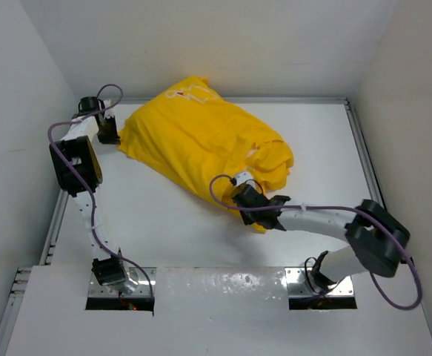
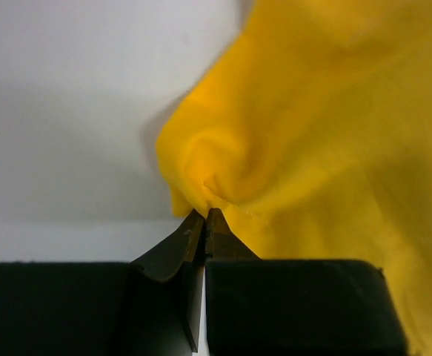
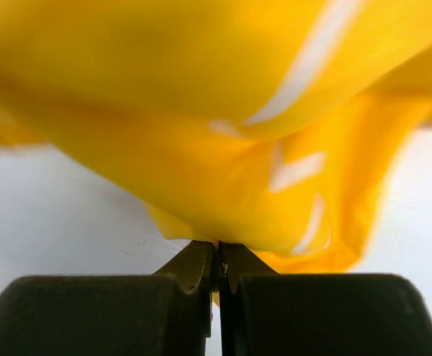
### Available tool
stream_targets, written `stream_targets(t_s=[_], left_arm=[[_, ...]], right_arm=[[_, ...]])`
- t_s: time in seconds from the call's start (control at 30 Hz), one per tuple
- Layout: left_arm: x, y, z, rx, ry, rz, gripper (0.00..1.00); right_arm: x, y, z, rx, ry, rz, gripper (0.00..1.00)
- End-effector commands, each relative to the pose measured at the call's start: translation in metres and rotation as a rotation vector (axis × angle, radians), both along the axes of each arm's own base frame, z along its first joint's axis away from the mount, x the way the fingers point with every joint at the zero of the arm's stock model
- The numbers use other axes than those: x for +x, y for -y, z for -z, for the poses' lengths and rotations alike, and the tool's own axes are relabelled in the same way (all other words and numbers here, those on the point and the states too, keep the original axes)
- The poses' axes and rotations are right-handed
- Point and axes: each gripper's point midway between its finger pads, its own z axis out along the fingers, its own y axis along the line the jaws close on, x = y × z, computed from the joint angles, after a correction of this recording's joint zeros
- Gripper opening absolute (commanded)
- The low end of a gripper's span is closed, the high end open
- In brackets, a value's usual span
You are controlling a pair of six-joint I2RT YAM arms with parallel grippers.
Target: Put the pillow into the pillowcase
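Top: the bulging pillowcase (image 1: 201, 141) lies from the table's (image 1: 327, 148) far-left corner toward its middle, left gripper (image 1: 110, 136) at its far end, right gripper (image 1: 266, 211) at its near end; left wrist: jaws clamped on a yellow fold; right wrist: jaws clamped likewise.

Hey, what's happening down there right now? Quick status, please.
Left gripper shut, pinching pillowcase at its far-left corner. Right gripper shut on its near-right end. Case bulging; pillow not visible. No obstruction seen.

The overhead view looks down on the whole pillowcase (image 1: 201, 141); both wrist views sit close against its edges, facing its folds.
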Motion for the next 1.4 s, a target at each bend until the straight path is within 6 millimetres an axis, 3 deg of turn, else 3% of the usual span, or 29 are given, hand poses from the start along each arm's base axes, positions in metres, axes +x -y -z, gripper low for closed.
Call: stream_targets(t_s=[0.0,0.03,0.07,0.1,0.13,0.17,0.2,0.23,0.27,0.33,0.37,0.4,0.43,0.47,0.5,0.53,0.57,0.6,0.63,0.7,0.9,1.07,1.37], left_arm=[[-0.007,0.004,-0.100,-0.075,0.157,0.006,0.00],[-0.007,0.000,-0.124,-0.057,0.200,0.015,0.00],[-0.007,-0.009,-0.159,-0.031,0.271,0.009,0.00],[-0.012,-0.014,-0.211,0.008,0.369,0.005,0.00],[-0.014,-0.019,-0.239,0.029,0.423,-0.004,0.00],[-0.022,-0.027,-0.266,0.044,0.461,-0.022,0.00],[-0.027,-0.028,-0.326,0.079,0.580,-0.009,0.00],[-0.033,-0.029,-0.352,0.078,0.626,-0.018,0.00],[-0.048,-0.033,-0.401,0.096,0.719,-0.024,0.00],[-0.068,-0.039,-0.445,0.087,0.815,-0.050,0.00],[-0.077,-0.037,-0.469,0.087,0.874,-0.056,0.00],[-0.099,-0.029,-0.504,0.101,0.953,-0.047,0.00],[-0.111,-0.034,-0.528,0.115,1.021,-0.071,0.00],[-0.138,-0.026,-0.560,0.146,1.100,-0.077,0.00],[-0.154,-0.024,-0.579,0.152,1.154,-0.101,0.00],[-0.174,-0.033,-0.604,0.205,1.230,-0.130,0.00],[-0.200,-0.024,-0.631,0.246,1.302,-0.141,0.00],[-0.214,-0.022,-0.644,0.275,1.339,-0.156,0.00],[-0.223,-0.019,-0.655,0.313,1.366,-0.155,0.00],[-0.241,-0.005,-0.673,0.356,1.412,-0.128,0.00],[-0.259,0.015,-0.679,0.383,1.411,-0.073,0.00],[-0.266,0.050,-0.669,0.323,1.371,0.084,0.00],[-0.266,0.056,-0.649,0.284,1.298,0.107,0.00]], right_arm=[[0.043,-0.004,-0.090,0.147,0.178,0.099,0.00],[0.049,0.000,-0.110,0.158,0.213,0.109,0.00],[0.062,-0.002,-0.161,0.236,0.310,0.122,0.00],[0.074,0.008,-0.190,0.230,0.384,0.135,0.00],[0.080,0.015,-0.213,0.234,0.433,0.145,0.00],[0.088,0.018,-0.260,0.273,0.515,0.155,0.00],[0.093,0.035,-0.285,0.228,0.576,0.165,0.00],[0.095,0.042,-0.306,0.216,0.619,0.171,0.00],[0.097,0.048,-0.348,0.238,0.696,0.185,0.00],[0.096,0.063,-0.386,0.183,0.775,0.182,0.00],[0.091,0.070,-0.426,0.220,0.845,0.190,0.00],[0.088,0.076,-0.447,0.207,0.886,0.180,0.00],[0.080,0.087,-0.483,0.251,0.948,0.204,0.00],[0.074,0.095,-0.501,0.237,0.987,0.204,0.00],[0.069,0.104,-0.517,0.214,1.023,0.206,0.00],[0.059,0.121,-0.541,0.224,1.072,0.248,0.00],[0.054,0.129,-0.550,0.197,1.100,0.254,0.00],[0.049,0.137,-0.558,0.188,1.120,0.264,0.00],[0.041,0.146,-0.569,0.198,1.145,0.275,0.00],[0.033,0.154,-0.572,0.187,1.146,0.274,0.00],[0.023,0.163,-0.556,0.175,1.107,0.274,0.00],[0.014,0.175,-0.548,0.185,1.112,0.306,0.00],[-0.002,0.204,-0.547,0.150,1.130,0.383,0.00]])
